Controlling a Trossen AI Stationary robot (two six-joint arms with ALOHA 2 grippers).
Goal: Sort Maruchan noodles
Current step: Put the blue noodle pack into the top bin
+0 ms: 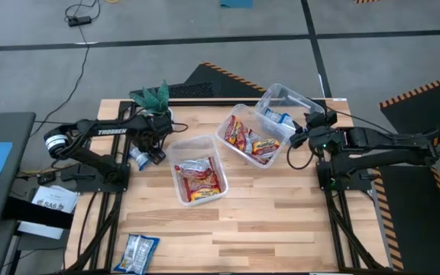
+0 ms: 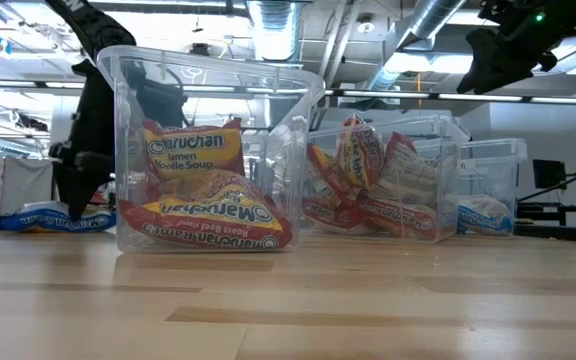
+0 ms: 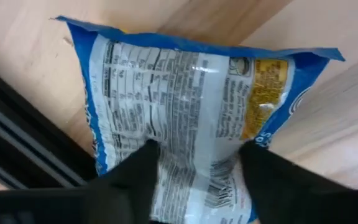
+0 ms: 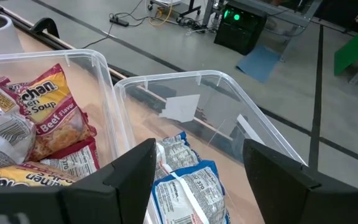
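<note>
Left gripper point(image 3: 194, 171), at the table's 9 o'clock, fingers part-spread on either side of a blue packet point(image 3: 185, 112) lying on the wood; grip itself unclear. Right gripper point(image 4: 197, 168) part-spread, empty, above the 1 o'clock tub point(image 1: 300, 101) holding blue packets point(image 4: 188, 186). Red packets point(image 1: 201, 179) in the centre tub point(image 1: 176, 149), more in the next. Another blue packet point(image 1: 137, 253) at 7 o'clock, partly cut off.

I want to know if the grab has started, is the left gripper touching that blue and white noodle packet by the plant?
Touching. The left wrist view shows the left gripper with both fingers pressed against the blue-and-white packet, one on each side.
</note>
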